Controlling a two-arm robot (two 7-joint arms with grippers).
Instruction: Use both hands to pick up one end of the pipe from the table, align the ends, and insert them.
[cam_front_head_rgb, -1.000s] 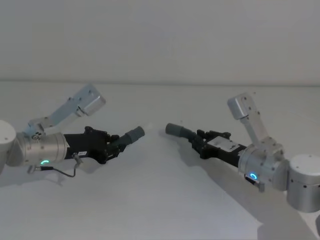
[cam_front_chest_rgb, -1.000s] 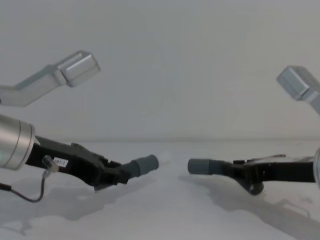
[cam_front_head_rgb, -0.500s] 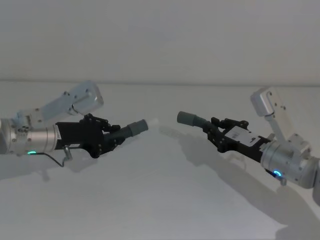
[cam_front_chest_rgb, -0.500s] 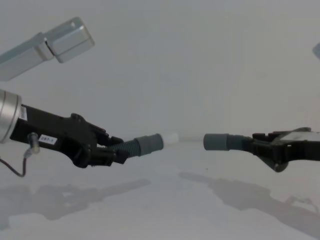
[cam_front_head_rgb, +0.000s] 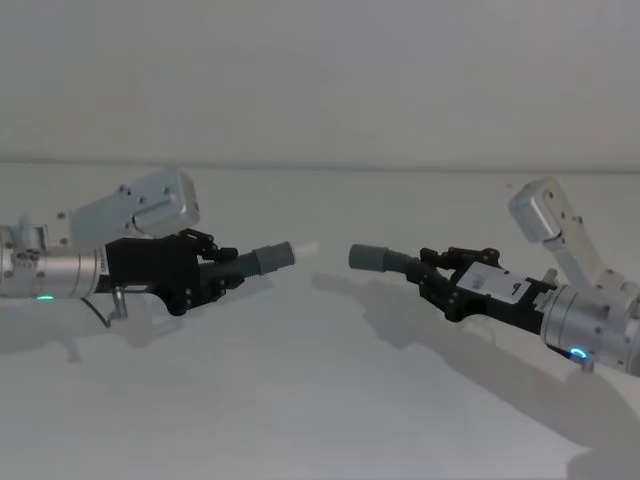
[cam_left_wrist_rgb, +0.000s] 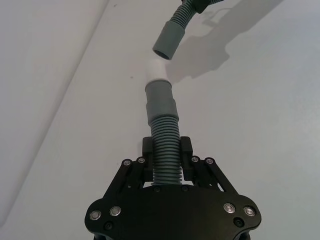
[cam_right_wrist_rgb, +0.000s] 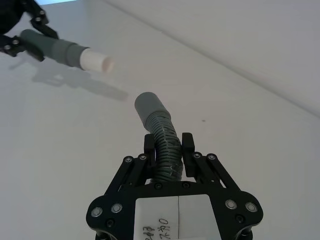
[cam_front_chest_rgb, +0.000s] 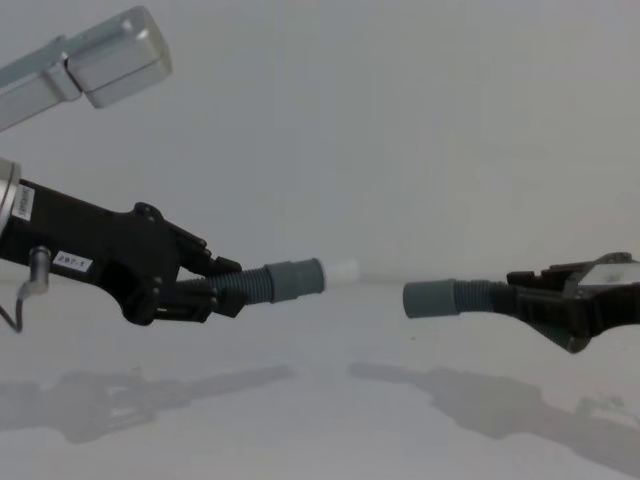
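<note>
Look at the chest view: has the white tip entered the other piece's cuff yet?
No, a clear gap separates the white tip from the cuff, each piece held aloft.

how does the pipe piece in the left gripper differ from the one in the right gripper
The left gripper's piece ends in a white plug tip; the right gripper's piece ends in a plain open grey cuff. In the chest view the left piece sits slightly higher than the right. Both are ribbed grey hose, clamped and held above the table.
</note>
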